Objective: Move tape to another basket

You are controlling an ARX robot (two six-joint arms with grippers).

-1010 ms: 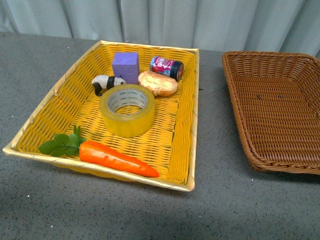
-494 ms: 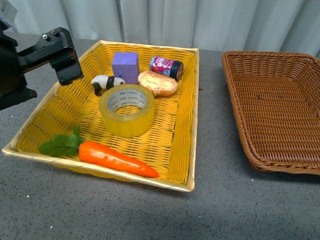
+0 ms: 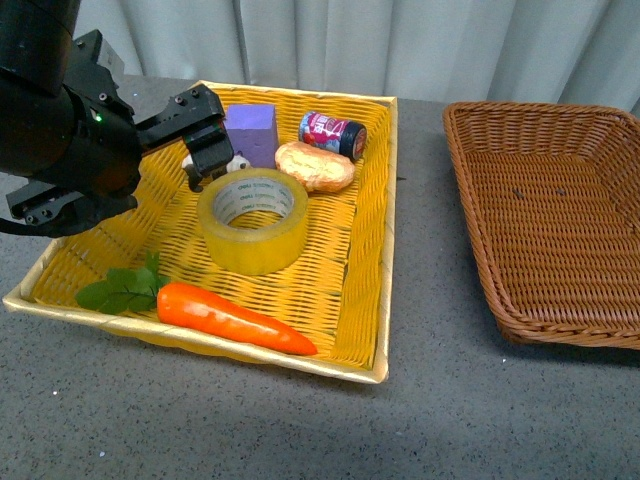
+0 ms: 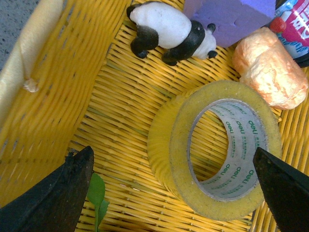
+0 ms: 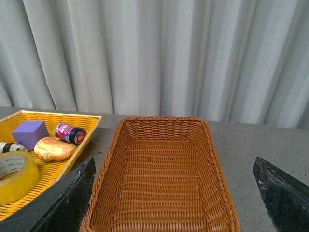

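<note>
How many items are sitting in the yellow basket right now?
6: tape in the middle, carrot at the near edge, panda, purple block, bread and can along the far end. The left arm may hide more.

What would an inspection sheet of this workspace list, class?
Surface: grey table, both baskets on it.
Job's things: tape flat in yellow basket; brown basket beside it, nothing inside.
Clutter: carrot, panda, purple block, bread, can, all in yellow basket.
Grippers: left gripper open, fingers left of tape; right gripper open, facing brown basket.
Cables: nothing seen.
Surroundings: grey curtain behind.
</note>
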